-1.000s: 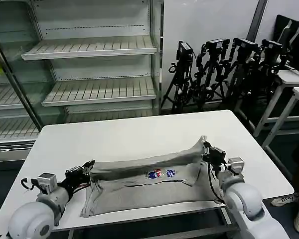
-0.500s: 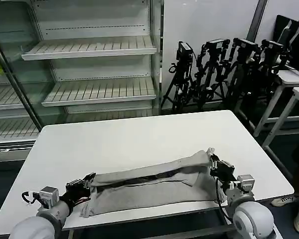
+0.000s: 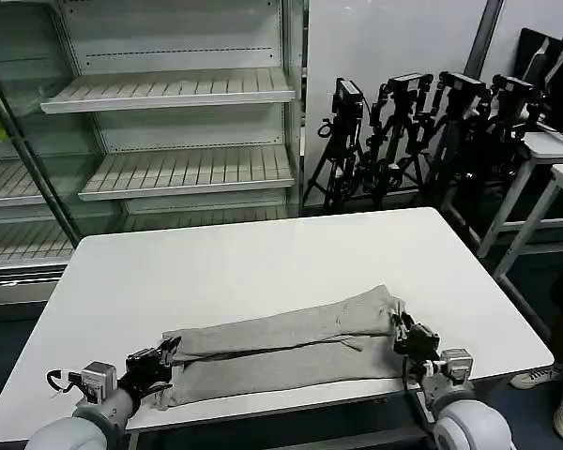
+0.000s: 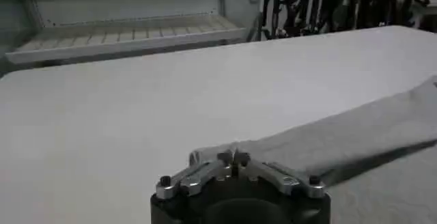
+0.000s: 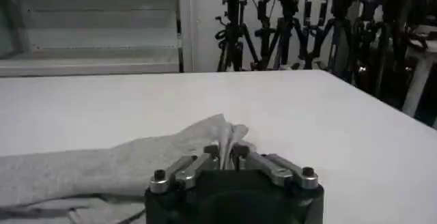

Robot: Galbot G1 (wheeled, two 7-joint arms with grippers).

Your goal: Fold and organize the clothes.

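Behind the white rectangular table [image 3: 263,262] stand empty white slatted shelves [image 3: 169,94] and a row of black tripods [image 3: 422,131]. On the table's near edge lies the light grey cotton T-shirt [image 3: 281,342], folded into a long band, its long axis running left to right and rising slightly toward the right. The left gripper [image 3: 165,359] pinches its left end; the right gripper [image 3: 399,333] pinches its right end.

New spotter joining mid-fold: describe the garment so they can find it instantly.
On the white table, near its front edge, lies a light grey T-shirt folded into a long band. The left gripper and right gripper pinch its two ends.
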